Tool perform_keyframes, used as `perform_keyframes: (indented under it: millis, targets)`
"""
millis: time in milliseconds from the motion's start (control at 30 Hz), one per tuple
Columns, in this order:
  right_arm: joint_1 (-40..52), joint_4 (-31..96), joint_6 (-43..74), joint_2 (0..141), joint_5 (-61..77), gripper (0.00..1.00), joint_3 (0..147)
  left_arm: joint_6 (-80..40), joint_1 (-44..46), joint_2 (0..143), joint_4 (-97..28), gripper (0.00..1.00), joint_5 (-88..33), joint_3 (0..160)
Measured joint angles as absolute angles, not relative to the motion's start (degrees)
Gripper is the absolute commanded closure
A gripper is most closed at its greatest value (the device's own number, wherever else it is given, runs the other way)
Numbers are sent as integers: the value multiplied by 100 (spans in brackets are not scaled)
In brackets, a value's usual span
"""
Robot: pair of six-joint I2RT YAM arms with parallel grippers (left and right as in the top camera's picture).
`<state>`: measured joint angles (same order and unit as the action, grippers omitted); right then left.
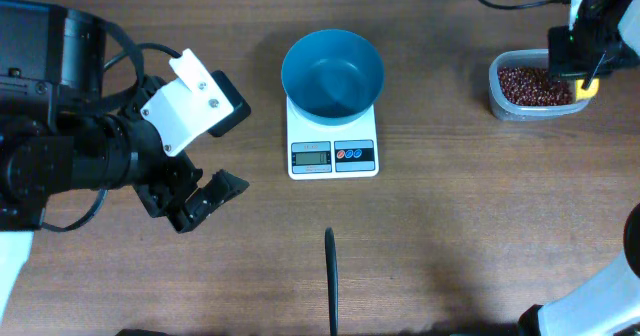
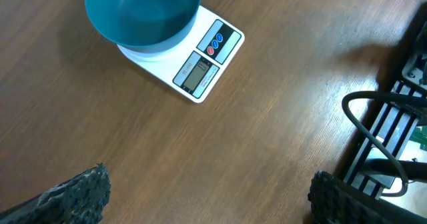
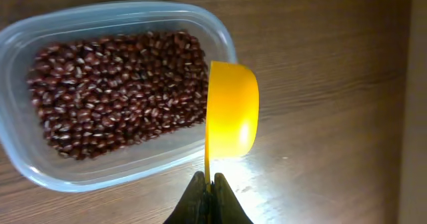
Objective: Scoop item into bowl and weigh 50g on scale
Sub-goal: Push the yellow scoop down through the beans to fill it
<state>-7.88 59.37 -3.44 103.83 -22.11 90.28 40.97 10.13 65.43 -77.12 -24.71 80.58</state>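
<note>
Right fingers [image 3: 197,201] pinch yellow scoop [image 3: 232,109] handle, bases cropped; left fingers [image 2: 73,197] spread, cropped.

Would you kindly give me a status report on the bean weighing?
Left gripper open, idle left of scale. Right gripper shut on yellow scoop, at rim of tub; beans inside. Bowl empty on scale. Nothing between tub and bowl.
</note>
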Motion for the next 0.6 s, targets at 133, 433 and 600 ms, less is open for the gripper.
perform_keyframes:
  millis: [133,433,600]
  targets:
    - [-788,5885,-342,10388,-2176,96,9028,4097,1013,6543,-7712,1,-2469,8058]
    - [-788,5658,-340,10610,-2005,96,9028,4097,1013,6543,-7712,1,-2469,8058]
    - [-764,5612,-342,10906,-1986,96,9028,4097,1013,6543,-7712,1,-2471,8058]
